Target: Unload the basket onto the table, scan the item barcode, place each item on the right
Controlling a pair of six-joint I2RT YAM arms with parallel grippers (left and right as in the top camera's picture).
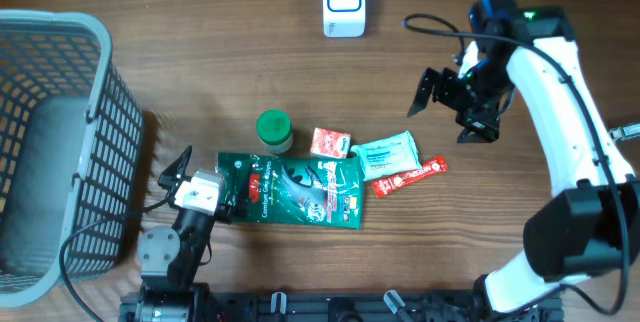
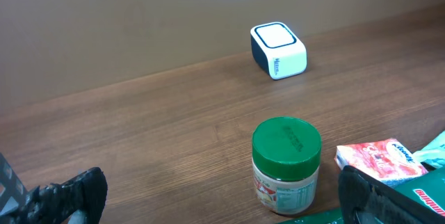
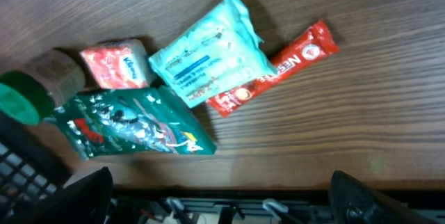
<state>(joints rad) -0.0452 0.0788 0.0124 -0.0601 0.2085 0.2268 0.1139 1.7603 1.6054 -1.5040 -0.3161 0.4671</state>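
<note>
Red foil marks the Nestle stick (image 1: pixel 408 177), the item laid nearest to the right gripper (image 1: pixel 447 112). Nothing is held by that gripper. Its fingers are spread wide, and it is hung in the air over bare wood, up and to the right of the items. The stick is found down and to the left of the fingers, near but apart. Its long side is laid on a slant, from low left to high right in the overhead view, with the high end pointed toward the right arm. Part of its upper edge is covered by the teal wipes pack (image 1: pixel 388 155).

The left gripper (image 1: pixel 208 184) is wide open too, with nothing in it. It is placed at the left end of the green pouch (image 1: pixel 292 190), whose long side runs left to right. The jar with the green lid (image 1: pixel 274 132) is stood upright just ahead of it.

Which item is meant cannot be told. For the stick or the wipes, the right arm is judged nearer; for the pouch or the jar, the left. The white scanner (image 1: pixel 343 2) is set well apart at the far side, window faced up. No barcode can be seen.
</note>
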